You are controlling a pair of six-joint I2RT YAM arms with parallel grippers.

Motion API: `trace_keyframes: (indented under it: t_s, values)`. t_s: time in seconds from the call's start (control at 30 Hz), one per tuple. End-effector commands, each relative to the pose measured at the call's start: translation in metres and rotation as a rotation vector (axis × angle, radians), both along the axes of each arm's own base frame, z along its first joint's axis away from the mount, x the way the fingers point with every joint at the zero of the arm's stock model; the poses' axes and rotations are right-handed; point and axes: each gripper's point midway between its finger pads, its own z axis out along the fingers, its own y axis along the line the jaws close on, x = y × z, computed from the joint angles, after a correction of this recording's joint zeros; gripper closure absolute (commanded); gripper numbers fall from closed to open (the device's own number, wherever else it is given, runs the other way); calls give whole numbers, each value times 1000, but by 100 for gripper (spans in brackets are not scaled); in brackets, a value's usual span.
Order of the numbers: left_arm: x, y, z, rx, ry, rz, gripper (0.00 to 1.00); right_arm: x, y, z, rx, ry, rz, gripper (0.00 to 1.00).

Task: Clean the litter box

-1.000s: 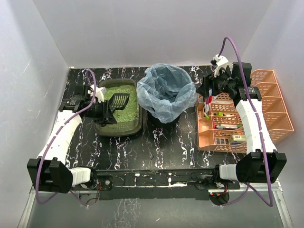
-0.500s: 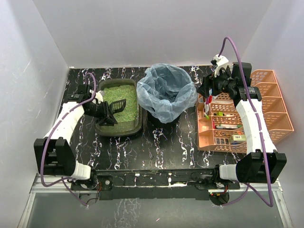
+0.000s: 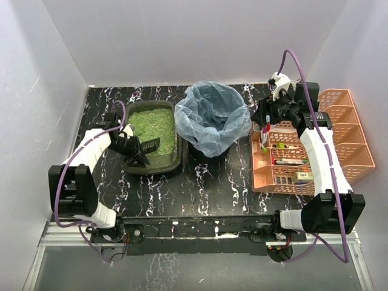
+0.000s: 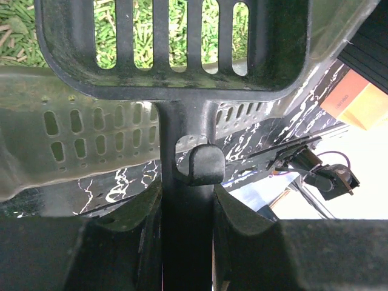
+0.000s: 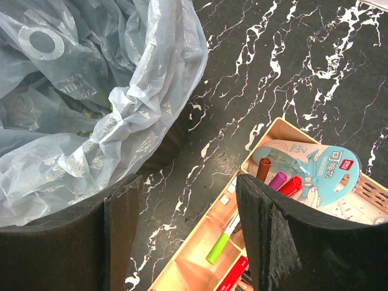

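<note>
Black marbled table (image 3: 212, 182) bears litter box (image 3: 159, 166); teal packet's (image 5: 315, 167) lettering illegible.

The table (image 3: 212, 182) is black, veined with white like marble. The litter box (image 3: 165, 166) is dark olive green, its litter (image 3: 151, 121) a brighter grassy green. The scoop (image 4: 182, 91) is plain black and slotted. The bin bag (image 3: 212, 118) is translucent pale blue with faint white printing. The organiser (image 3: 351, 151) is peach-orange and slatted. It holds markers (image 5: 279, 180) capped brown, magenta and red, and a lime-green pen (image 5: 219, 245). A card (image 5: 315, 167) behind them looks pale teal with a red mark, though its print is too small to tell. The right arm (image 3: 321, 157) is white with black joints, its cable (image 3: 291, 51) purple
</note>
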Motion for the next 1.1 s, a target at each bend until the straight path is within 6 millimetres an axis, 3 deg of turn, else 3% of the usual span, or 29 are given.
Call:
trace_keyframes:
  t_s: [0.0,0.4,0.67,1.07]
  values:
    - [2,8,1,28,19,23,100,8,-2,18,-9,-99,-1,32]
    - [25,25,-8,75,33,50,100,5,-2,14,-8,-102,1,32]
    - [52,33,-5,112,-12,38,100,3,-1,15,-6,-108,6,32]
    - [84,45,-19,186,-59,19,100,-1,2,11,0,-107,17,32]
